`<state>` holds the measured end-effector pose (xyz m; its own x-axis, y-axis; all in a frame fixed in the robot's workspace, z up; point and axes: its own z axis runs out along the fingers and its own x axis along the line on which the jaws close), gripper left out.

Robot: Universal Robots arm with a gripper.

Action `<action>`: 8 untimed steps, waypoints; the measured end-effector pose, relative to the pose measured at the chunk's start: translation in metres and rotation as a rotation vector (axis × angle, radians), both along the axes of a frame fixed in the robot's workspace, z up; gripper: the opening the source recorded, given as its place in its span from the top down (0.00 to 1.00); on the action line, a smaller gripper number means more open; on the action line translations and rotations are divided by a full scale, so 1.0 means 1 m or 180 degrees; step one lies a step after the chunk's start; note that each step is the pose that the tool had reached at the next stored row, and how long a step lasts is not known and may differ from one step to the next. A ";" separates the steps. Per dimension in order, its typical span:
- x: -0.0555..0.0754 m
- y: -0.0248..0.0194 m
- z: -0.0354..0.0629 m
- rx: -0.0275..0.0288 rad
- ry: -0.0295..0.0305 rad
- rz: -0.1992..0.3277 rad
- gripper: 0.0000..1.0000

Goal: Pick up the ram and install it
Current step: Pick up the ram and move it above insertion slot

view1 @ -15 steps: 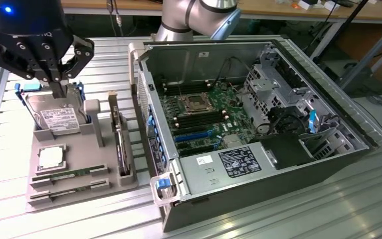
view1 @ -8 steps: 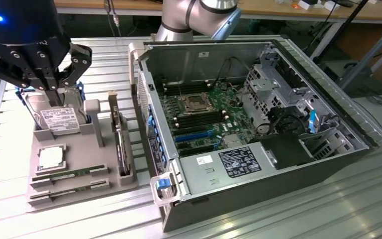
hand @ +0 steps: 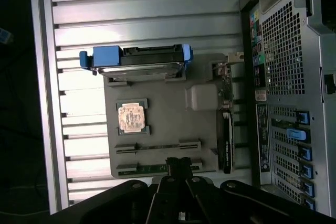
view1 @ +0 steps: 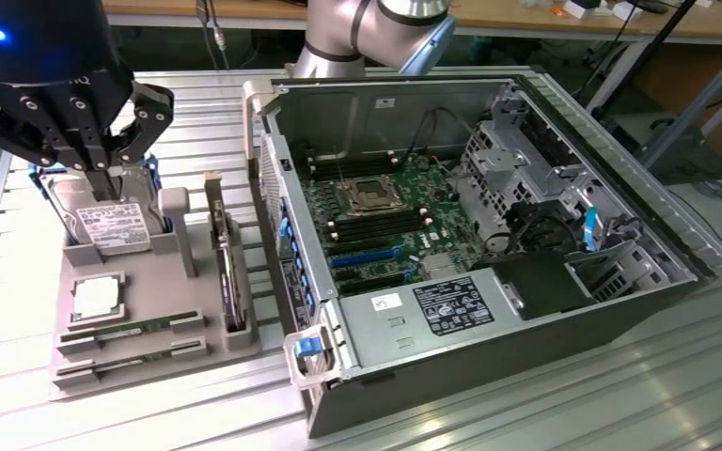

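- Hanging above the ram end of the gray tray [view1: 166, 291], your tool [view1: 95, 162] looks pressed together, pinching nothing.
- Find the ram [view1: 133, 355] standing on edge in the tray's end slot, a twin stick [view1: 133, 330] just beside it, both apart from the tool. The open PC case [view1: 386, 89] sits on the counter to the exterior view's right.
- Expect it light, stiff and thin, and probably fragile at chips and contacts.
- Best hold, I'd judge: across its flat faces at mid-length, between the two holder blocks, square so it can't twist.
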<state>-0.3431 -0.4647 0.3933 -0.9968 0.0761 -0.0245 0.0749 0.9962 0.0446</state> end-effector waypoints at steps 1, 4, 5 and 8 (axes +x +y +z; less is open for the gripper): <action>0.000 0.0000 0.0000 0.0000 0.0000 0.0000 0.89; 0.000 0.0000 -0.0001 0.0000 0.0000 0.0000 0.89; 0.000 0.0000 -0.0017 0.0000 0.0001 0.0000 0.89; 0.000 0.0000 -0.0084 0.0000 0.0001 0.0000 0.89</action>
<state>-0.3431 -0.4647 0.3849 -0.9968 0.0761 -0.0243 0.0749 0.9962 0.0445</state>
